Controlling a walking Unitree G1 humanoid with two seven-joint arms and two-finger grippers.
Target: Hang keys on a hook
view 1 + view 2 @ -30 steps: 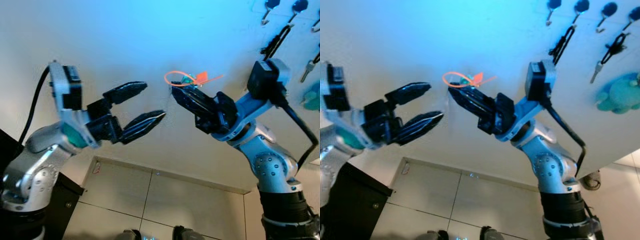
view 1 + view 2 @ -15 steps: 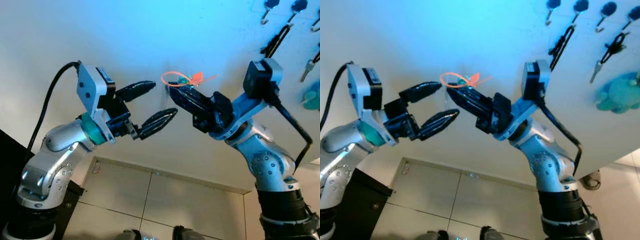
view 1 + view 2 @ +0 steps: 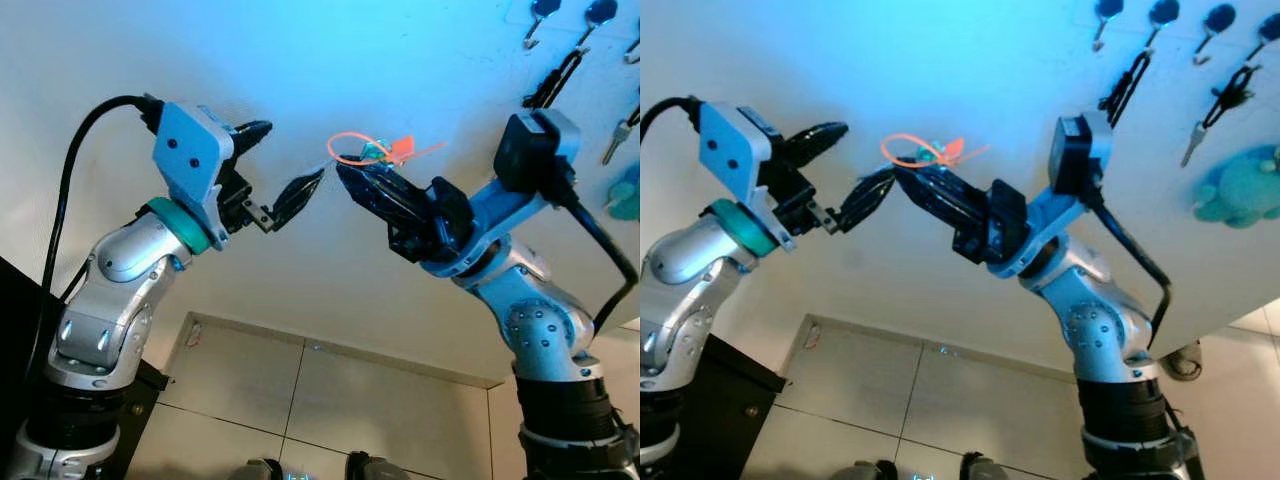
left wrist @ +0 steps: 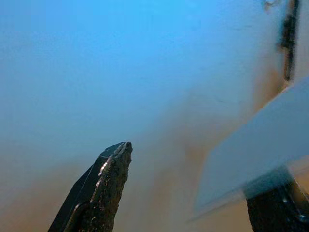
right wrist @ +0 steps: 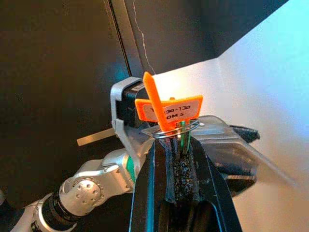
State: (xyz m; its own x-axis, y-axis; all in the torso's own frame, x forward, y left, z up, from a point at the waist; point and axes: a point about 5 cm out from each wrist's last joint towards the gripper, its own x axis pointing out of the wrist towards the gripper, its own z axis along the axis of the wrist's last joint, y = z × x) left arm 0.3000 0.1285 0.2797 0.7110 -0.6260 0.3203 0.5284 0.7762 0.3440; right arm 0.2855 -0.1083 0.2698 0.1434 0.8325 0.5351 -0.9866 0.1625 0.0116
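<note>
Keys (image 5: 179,137) on a ring with an orange tag (image 5: 166,112) are clamped at the tip of the right gripper (image 3: 352,178), whose long black fingers are aimed up and toward the robot's left. Just beside that tip, the left gripper (image 3: 280,165) is held with its fingers spread, pointing back at the tag. Hooks (image 3: 540,12) on the wall lie well apart, up and to the right, behind the right arm, so that arm is judged the nearer one.
</note>
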